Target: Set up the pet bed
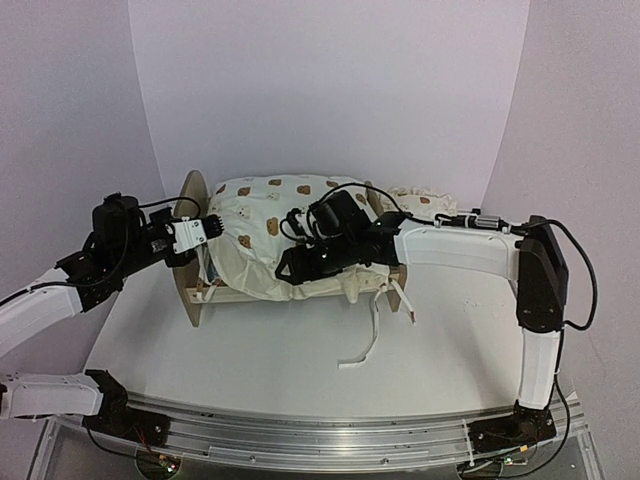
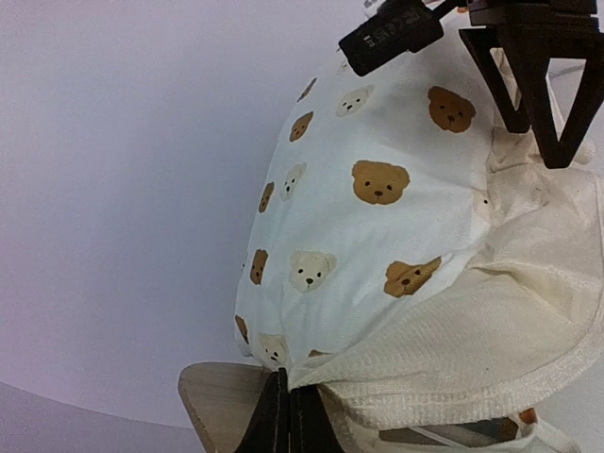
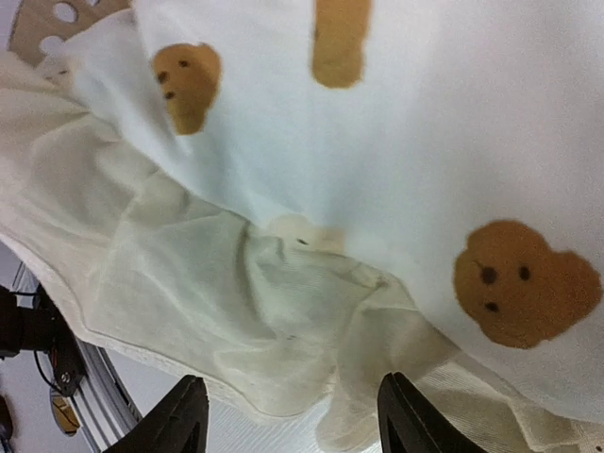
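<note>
Nearest the lens, a metal rail [image 1: 350, 430] carrying both arm bases is found along the table's [image 1: 300, 350] near edge. Item one: the pet bed [image 1: 197, 292], a light-wood frame, is set toward the back of the table at its middle, with the rounded headboard [image 1: 190, 195] at its left end; the headboard's cutouts are seen only in the right wrist view [image 3: 47, 19]. Item two: a cream bear-print cushion [image 1: 260, 215] is heaped on the frame, bulging upward and spilling over the near side rail, its plain cream underside turned outward there [image 3: 189, 283]. Cream ties [image 1: 365, 340] are trailed from it onto the table. Item three: a small matching pillow [image 1: 425, 198] is laid on the table beyond the frame's right end. Item four: the left gripper [image 1: 205, 230] is held at the headboard end, its fingers [image 2: 274, 420] pressed flat together at the cushion's lower edge [image 2: 377, 189]; whether fabric is caught between them cannot be told. Item five: the right gripper [image 1: 295, 262] is laid against the cushion's near side, its fingers [image 3: 184, 420] spread apart, with the crumpled cream fabric just beyond the tips and nothing pinched.
</note>
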You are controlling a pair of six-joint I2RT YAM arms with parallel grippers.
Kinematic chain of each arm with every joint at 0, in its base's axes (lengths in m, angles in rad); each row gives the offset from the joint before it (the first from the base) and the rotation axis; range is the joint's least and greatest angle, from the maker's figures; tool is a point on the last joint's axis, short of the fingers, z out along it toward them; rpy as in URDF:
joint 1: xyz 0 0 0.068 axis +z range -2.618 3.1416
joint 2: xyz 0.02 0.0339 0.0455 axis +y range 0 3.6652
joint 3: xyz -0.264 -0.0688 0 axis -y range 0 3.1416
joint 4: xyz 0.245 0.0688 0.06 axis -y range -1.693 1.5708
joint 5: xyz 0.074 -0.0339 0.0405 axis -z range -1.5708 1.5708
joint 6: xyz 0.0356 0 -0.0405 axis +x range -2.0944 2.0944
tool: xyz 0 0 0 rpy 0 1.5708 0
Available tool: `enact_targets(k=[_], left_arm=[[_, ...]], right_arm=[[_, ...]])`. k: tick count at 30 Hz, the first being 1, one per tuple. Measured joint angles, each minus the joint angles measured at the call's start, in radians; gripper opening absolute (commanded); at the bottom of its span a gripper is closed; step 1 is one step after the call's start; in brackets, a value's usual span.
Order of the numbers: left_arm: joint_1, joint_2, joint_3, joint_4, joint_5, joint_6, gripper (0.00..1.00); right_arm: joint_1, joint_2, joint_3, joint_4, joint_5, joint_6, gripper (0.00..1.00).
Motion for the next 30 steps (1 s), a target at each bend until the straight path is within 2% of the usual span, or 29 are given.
enact_targets(k=[5, 10, 16, 20, 23, 25, 28, 30], left_arm=[[0.000, 0.077, 0.046, -0.049, -0.004, -0.083, 0.00], [0.000, 0.119, 0.078, -0.058, -0.007, -0.118, 0.00], [0.000, 0.164, 0.166, -0.058, -0.022, -0.177, 0.00], [0.000, 0.170, 0.199, -0.056, -0.020, -0.214, 0.00], [0.000, 0.172, 0.199, -0.066, -0.019, -0.226, 0.00], [0.000, 0.172, 0.199, -0.069, -0.018, -0.229, 0.00], [0.000, 0.172, 0.199, -0.069, -0.017, -0.232, 0.00], [0.000, 0.172, 0.199, -0.069, -0.016, -0.232, 0.00]], right_arm=[[0.036, -0.030, 0.000, 0.073, -0.075, -0.053, 0.57], [0.112, -0.036, -0.019, 0.244, -0.118, -0.079, 0.51], [0.200, 0.041, 0.007, 0.407, -0.146, -0.109, 0.42], [0.211, 0.132, 0.041, 0.457, -0.114, -0.124, 0.43], [0.204, 0.197, 0.068, 0.476, -0.053, -0.130, 0.50], [0.201, 0.234, 0.093, 0.478, -0.021, -0.136, 0.51], [0.195, 0.275, 0.137, 0.481, 0.012, -0.136, 0.49], [0.193, 0.302, 0.180, 0.488, 0.027, -0.134, 0.44]])
